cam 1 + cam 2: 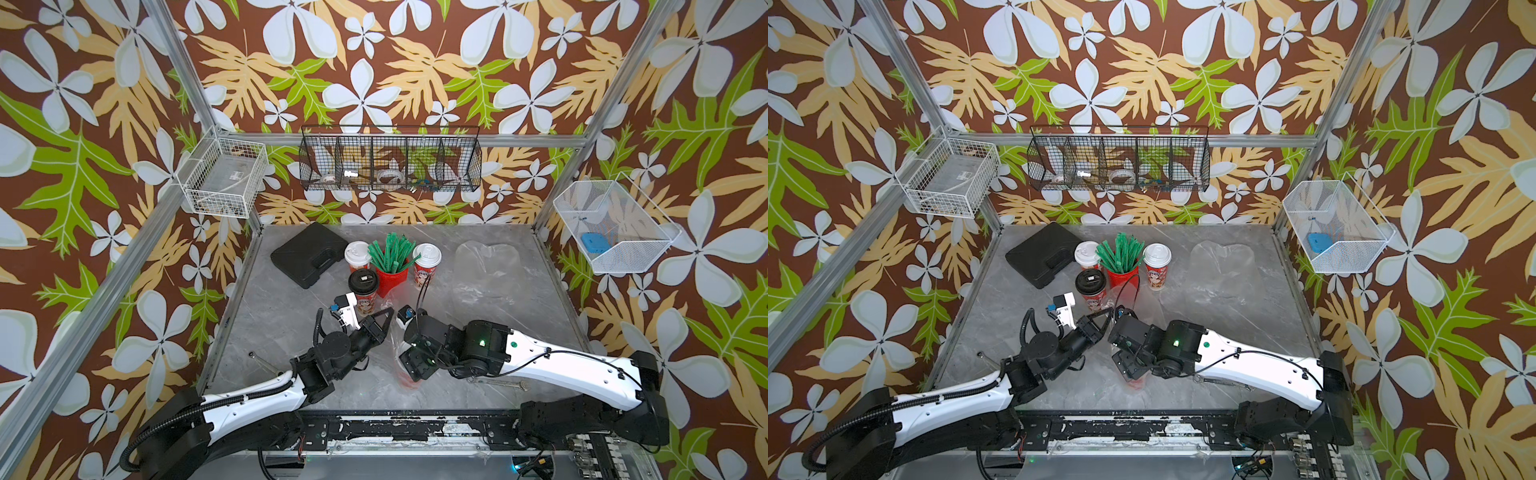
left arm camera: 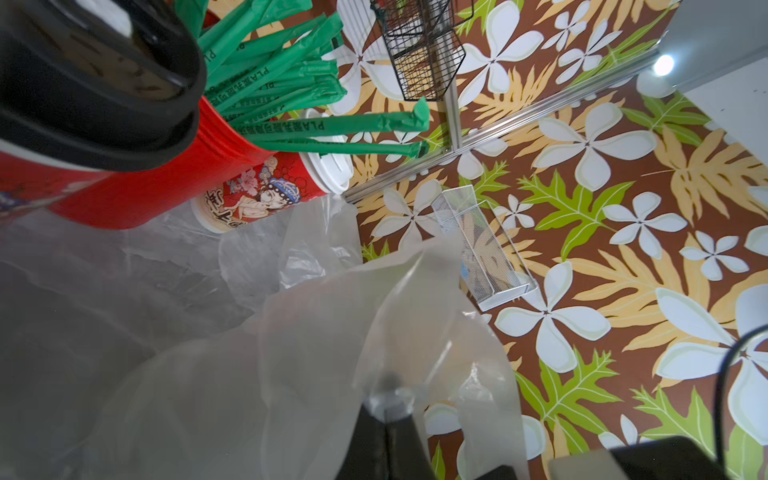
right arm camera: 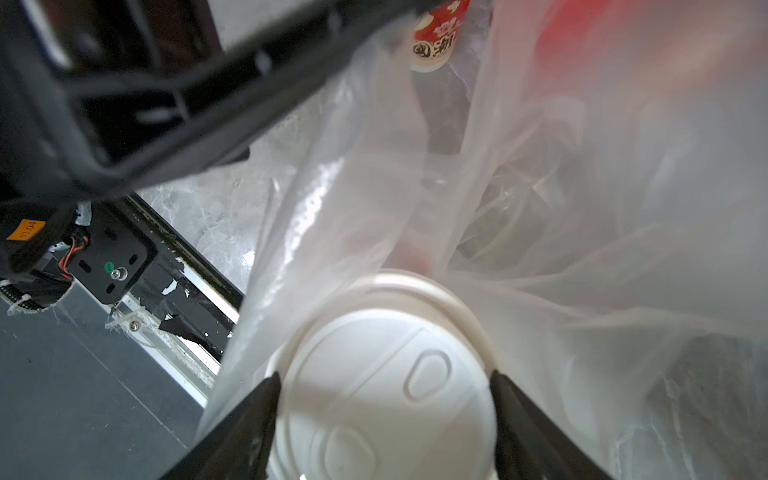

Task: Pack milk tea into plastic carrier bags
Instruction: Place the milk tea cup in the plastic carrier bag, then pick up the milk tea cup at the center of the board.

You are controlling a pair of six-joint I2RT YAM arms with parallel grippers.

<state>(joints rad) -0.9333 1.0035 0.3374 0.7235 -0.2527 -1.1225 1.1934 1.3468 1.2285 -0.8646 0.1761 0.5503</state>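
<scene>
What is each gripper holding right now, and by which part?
The left gripper is shut on the clear bag, pinching a fold of its film. The right gripper's fingers flank a white-lidded cup's lid; whether they grip cannot be told.

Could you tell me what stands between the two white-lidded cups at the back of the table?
The red pot of green straws stands between them, as both top views show.

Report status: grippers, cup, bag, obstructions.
Left gripper shut on clear crinkly plastic bag. Right gripper flanks white-lidded red paper cup inside bag, grip unclear. Black-lidded red cup close beside.
</scene>
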